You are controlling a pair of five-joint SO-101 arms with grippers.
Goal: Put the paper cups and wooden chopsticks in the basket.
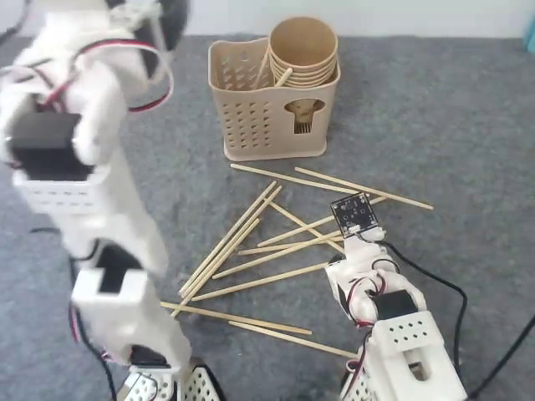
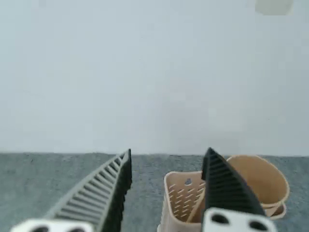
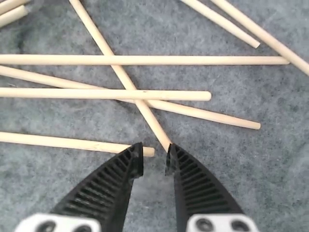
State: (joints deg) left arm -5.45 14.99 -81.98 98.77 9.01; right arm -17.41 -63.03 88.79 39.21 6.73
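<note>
Logging one beige slotted basket (image 1: 267, 125) standing on the grey carpet (image 1: 468, 125), near the far wall. We are counting one nested stack of paper cups (image 1: 303, 46) sitting in its right-hand compartment, at least four rims showing; the exact number we cannot tell. Two wooden chopsticks in the basket (image 1: 282, 78) are leaning beside the cups. The loose chopsticks (image 1: 251, 230) are lying scattered and crossing on the carpet in front of the basket; we are counting roughly a dozen, the overlaps blurring the tally. The high view is giving us the whole scatter and both arms: the left arm (image 1: 92, 192) standing raised at the left, the right arm (image 1: 393, 326) lying low at the near edge of the sticks. The left wrist view is adding the left gripper (image 2: 169, 159), fingers spread wide with nothing between them, held above the carpet and facing the pale wall (image 2: 154, 72), the basket and cups beyond it. The right wrist view is adding the right gripper (image 3: 153, 154), fingers parted by a narrow gap and pinching nothing, two chopstick ends lying at its tips, about nine lengths in sight.
</note>
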